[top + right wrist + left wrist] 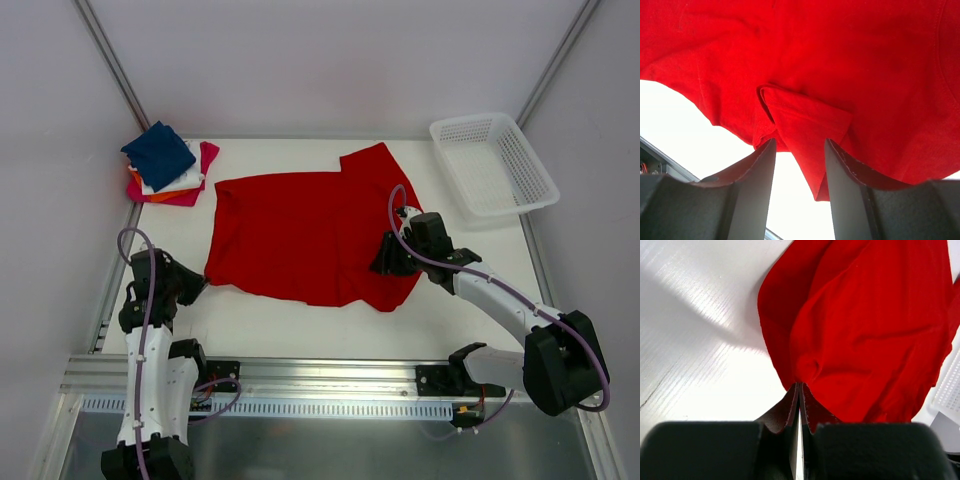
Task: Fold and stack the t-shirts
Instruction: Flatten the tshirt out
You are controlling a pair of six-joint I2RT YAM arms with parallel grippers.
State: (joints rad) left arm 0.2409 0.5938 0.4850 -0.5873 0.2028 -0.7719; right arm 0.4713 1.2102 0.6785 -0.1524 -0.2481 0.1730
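White table [300, 325]: mesh basket [530, 172] right, folded tees [165, 160] left. Left gripper [798, 388] clamped on red t-shirt [300, 235] corner; right gripper [800, 144] half-open above hem fold [810, 120], only visible in the wrist view.

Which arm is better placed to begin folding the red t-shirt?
Probably left: the left end effector is shut on the red t-shirt's corner; the right end effector is above a flap, open.

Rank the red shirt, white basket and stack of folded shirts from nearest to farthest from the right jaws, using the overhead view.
1. Red shirt: just below, middle of the table.
2. White basket: far right corner.
3. Stack of folded shirts: far left corner.
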